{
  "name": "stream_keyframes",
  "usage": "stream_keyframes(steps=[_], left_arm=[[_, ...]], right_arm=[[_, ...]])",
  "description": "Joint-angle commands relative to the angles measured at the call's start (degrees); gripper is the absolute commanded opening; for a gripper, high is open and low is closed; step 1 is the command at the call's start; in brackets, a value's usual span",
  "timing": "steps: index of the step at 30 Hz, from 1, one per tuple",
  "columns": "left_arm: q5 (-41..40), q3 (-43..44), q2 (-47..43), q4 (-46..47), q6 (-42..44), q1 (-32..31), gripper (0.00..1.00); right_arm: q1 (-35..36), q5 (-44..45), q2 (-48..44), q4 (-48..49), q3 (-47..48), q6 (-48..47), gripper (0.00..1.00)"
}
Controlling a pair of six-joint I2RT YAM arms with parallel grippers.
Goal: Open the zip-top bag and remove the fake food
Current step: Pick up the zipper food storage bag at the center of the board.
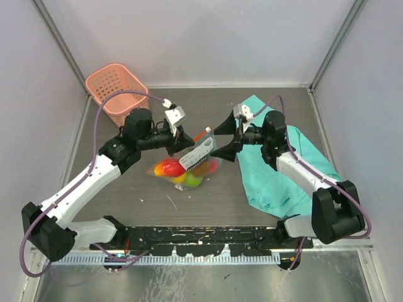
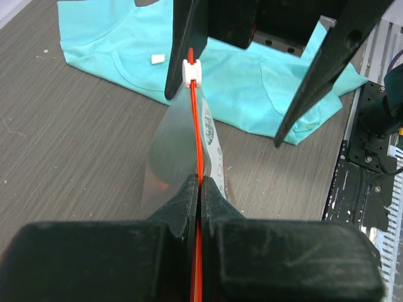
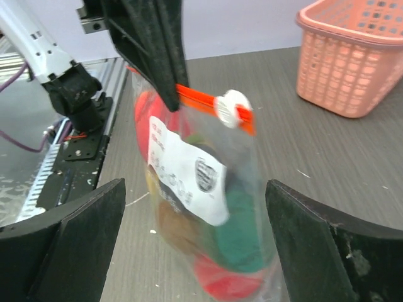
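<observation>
The clear zip-top bag (image 1: 195,154) hangs upright over the table with its red-orange zip strip (image 2: 197,126) on top. My left gripper (image 2: 200,182) is shut on that strip partway along. The white slider (image 3: 231,107) sits near one end of the strip. The fake food (image 1: 178,171), in red, yellow, green and brownish pieces, fills the bottom of the bag (image 3: 189,170). My right gripper (image 1: 215,141) stands open at the slider end, and in its own view its fingers (image 3: 75,226) flank the bag without touching it.
A teal cloth (image 1: 280,170) lies spread on the table under my right arm. A pink basket (image 1: 116,91) stands at the back left corner. The black base rail (image 1: 201,238) runs along the near edge.
</observation>
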Motion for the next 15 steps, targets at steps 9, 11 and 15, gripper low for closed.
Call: stream_keyframes(steps=[9, 11, 15], left_arm=[[2.47, -2.83, -3.57, 6.38, -2.08, -1.11, 0.0], [2.85, -3.49, -3.84, 7.16, -2.57, -1.12, 0.0], [3.58, -4.87, -4.46, 8.81, -3.8, -1.12, 0.0]], right_arm=[[5.08, 1.86, 0.89, 16.37, -2.81, 8.86, 0.87], [5.27, 1.79, 1.25, 16.6, -3.24, 8.96, 0.81], [5.33, 2.53, 1.87, 16.67, -3.33, 8.98, 0.74]])
